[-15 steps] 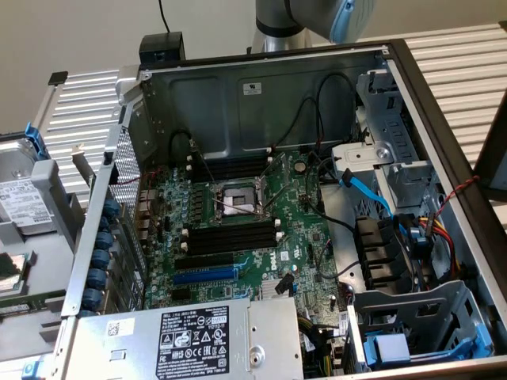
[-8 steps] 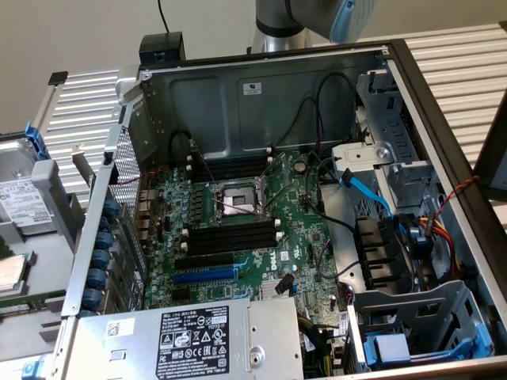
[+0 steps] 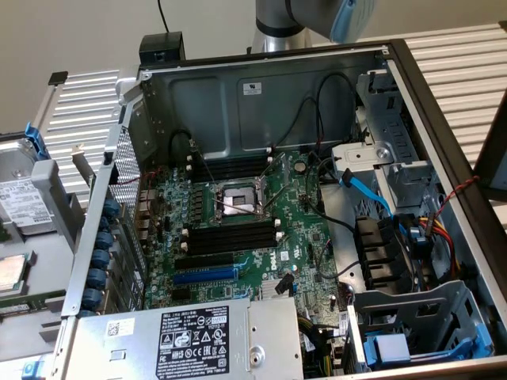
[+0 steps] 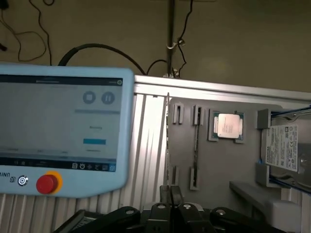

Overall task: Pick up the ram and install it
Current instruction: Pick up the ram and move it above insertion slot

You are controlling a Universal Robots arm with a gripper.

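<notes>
My gripper [image 4: 170,191] is shut, with its two dark fingers pressed together. A thin strip seen edge-on rises straight out from between them: the ram [image 4: 167,141]. It hangs in front of the edge of a grey parts tray [image 4: 218,165]. The open computer case [image 3: 412,103] lies on its side with the green motherboard [image 3: 305,237] facing up. Long black memory slots [image 3: 230,237] lie empty beside the processor socket [image 3: 238,202]. Part of my arm [image 3: 317,16] shows above the case's back wall.
On the parts tray lie a processor [image 4: 227,126] and a hard drive [image 4: 286,145]. Another thin dark strip [image 4: 196,145] sits between two holders. A teach pendant [image 4: 58,131] stands close by. Cables [image 3: 364,198], a blue slot [image 3: 204,275] and the power supply [image 3: 182,340] crowd the case.
</notes>
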